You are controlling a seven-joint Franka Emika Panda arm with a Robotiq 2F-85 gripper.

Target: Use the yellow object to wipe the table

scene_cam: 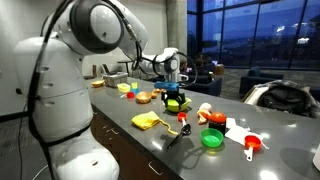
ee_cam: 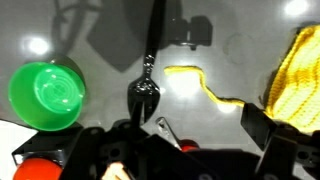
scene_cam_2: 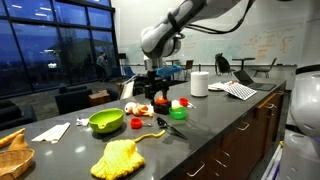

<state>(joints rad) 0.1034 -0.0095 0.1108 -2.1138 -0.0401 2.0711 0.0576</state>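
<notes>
The yellow cloth point(scene_cam_2: 120, 158) lies slack on the dark table point(scene_cam_2: 232, 114), a little way from the green bowl point(scene_cam_2: 106, 121), nearer the table's edge than the bowl is. It looks knitted, soft and light. It will likely bunch and fold rather than slide stiffly, so pinch a raised fold near its middle and press down as you wipe. A thin yellow strip point(ee_cam: 205, 88) trails off its bowl-facing side. A black spoon point(ee_cam: 146, 92) lies between bowl and cloth, so you risk dragging it along. Your gripper point(scene_cam: 174, 92) hovers above the table roughly between the bowl and the cloth, and in the wrist view its fingers point(ee_cam: 262, 126) are spread wide, holding nothing.
</notes>
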